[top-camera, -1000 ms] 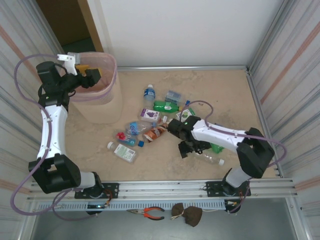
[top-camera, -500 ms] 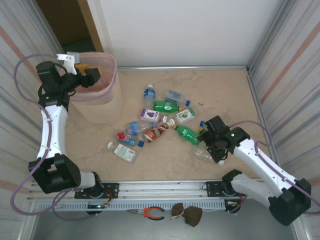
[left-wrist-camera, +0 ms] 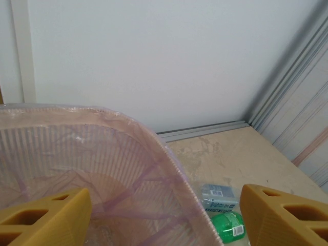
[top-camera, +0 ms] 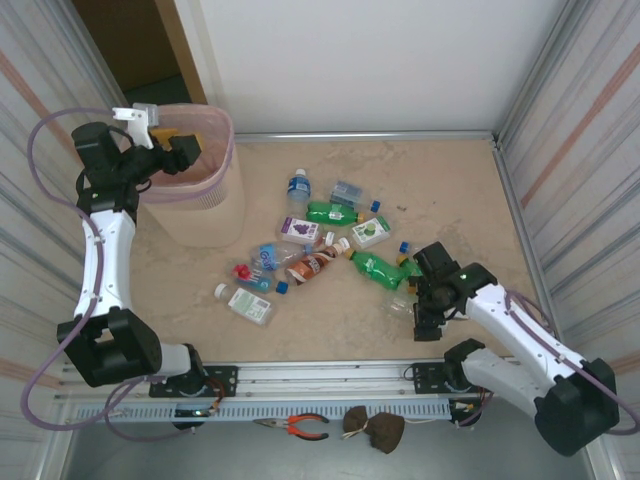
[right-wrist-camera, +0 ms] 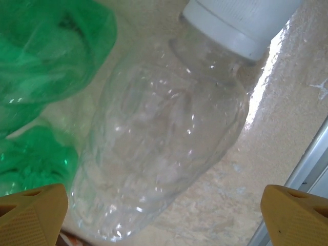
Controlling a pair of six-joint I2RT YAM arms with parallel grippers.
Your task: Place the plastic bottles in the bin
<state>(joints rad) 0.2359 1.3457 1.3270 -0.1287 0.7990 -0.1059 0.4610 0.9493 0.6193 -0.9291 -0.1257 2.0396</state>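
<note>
Top view: the left pincer [top-camera: 178,143] hangs over the rim of the bin [top-camera: 215,215]; about a dozen bottles [top-camera: 312,265] lie on the counter [top-camera: 460,190] off to its right. Left wrist: it stands open and empty. Right wrist: the right pincer [right-wrist-camera: 164,212], open, straddles a clear bottle [right-wrist-camera: 164,138]. Most of the task appears still to be done.

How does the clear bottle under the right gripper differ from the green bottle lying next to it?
The clear bottle is colourless; the green bottle is tinted green. The clear bottle lies centred between the open fingers of the right gripper; the green bottle sits off to one side. Both are crumpled plastic, lying on the table, outside the bin.
</note>
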